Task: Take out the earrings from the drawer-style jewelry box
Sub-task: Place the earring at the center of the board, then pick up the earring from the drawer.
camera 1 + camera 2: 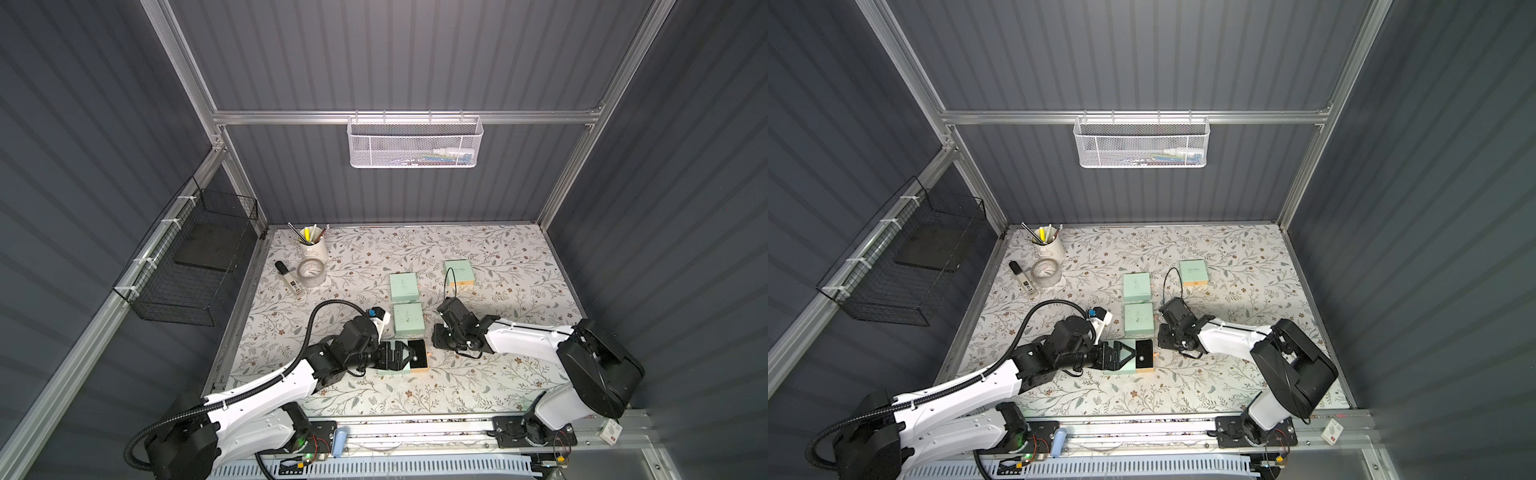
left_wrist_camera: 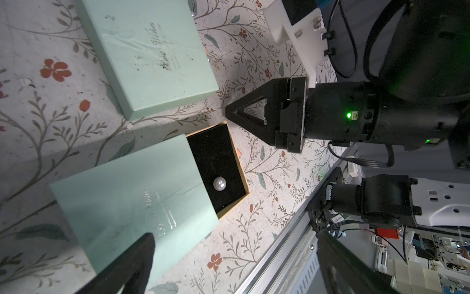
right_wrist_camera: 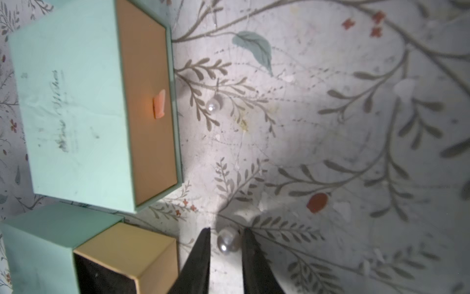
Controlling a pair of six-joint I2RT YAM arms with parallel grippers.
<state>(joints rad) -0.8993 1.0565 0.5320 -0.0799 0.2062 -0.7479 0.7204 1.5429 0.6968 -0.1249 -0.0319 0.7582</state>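
Note:
The drawer-style jewelry box (image 1: 392,370) is a mint sleeve with its tan drawer (image 2: 230,163) pulled out over black foam. One pearl earring (image 2: 219,183) sits in the foam. A second earring (image 3: 227,243) lies on the table between the fingertips of my right gripper (image 3: 226,235), whose jaws stand slightly apart with a gap beside the pearl. A third pearl (image 3: 213,105) rests by a closed mint box (image 3: 76,107). My left gripper (image 2: 236,267) is wide open, with one finger (image 2: 137,262) over the sleeve's near end. In both top views the grippers face each other across the drawer.
Two more shut mint boxes (image 1: 403,286) (image 1: 459,272) stand further back. At the back left are a pen cup (image 1: 312,249), a tape roll (image 1: 312,272) and a marker (image 1: 289,278). A black wire basket (image 1: 187,270) hangs on the left wall. A metal rail (image 1: 415,432) edges the front.

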